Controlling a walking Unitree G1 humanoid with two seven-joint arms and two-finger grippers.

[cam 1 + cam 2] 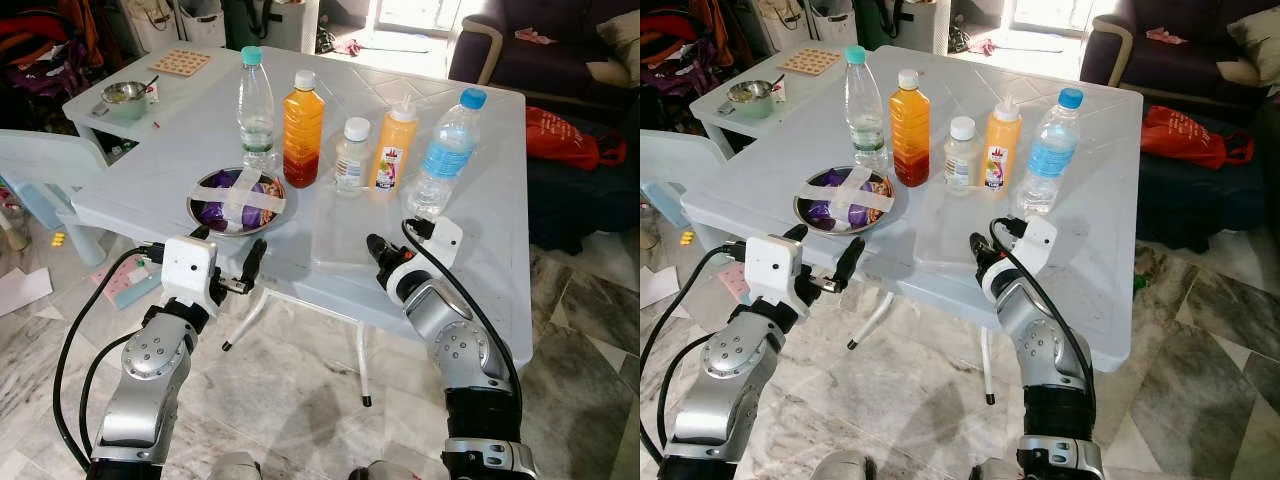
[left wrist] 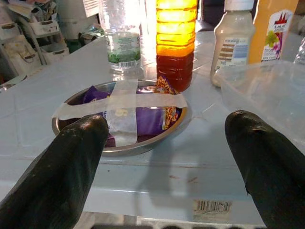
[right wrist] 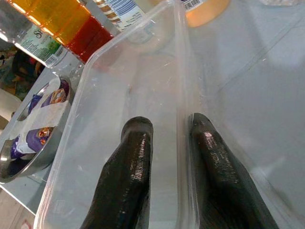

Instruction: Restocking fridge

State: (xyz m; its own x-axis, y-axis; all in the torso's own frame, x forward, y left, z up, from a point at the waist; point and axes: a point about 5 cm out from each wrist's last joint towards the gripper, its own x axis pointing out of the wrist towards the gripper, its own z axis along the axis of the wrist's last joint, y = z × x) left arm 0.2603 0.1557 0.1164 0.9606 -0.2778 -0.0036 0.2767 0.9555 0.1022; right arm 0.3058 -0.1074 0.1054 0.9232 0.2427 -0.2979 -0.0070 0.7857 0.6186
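On the pale blue table point(image 1: 160, 170) a steel bowl point(image 1: 237, 200) holds purple packets strapped down with tape. A clear plastic container point(image 1: 350, 235) lies beside it. Behind them stand a green-capped water bottle point(image 1: 256, 105), an orange juice bottle point(image 1: 303, 130), a small white-capped bottle point(image 1: 351, 158), an orange squeeze bottle point(image 1: 395, 150) and a blue-capped water bottle point(image 1: 445, 155). My left gripper point(image 1: 230, 243) is open at the table's front edge, pointing at the bowl point(image 2: 119, 124). My right gripper point(image 3: 169, 125) is open around the container's near wall point(image 3: 183, 95), one finger inside and one outside.
A low side table point(image 1: 180, 80) with a small metal bowl point(image 1: 125, 97) stands at the back left. A pale chair point(image 1: 45, 165) is on the left. A dark sofa point(image 1: 560, 50) and a red bag point(image 1: 565, 140) are on the right. Marble floor lies below.
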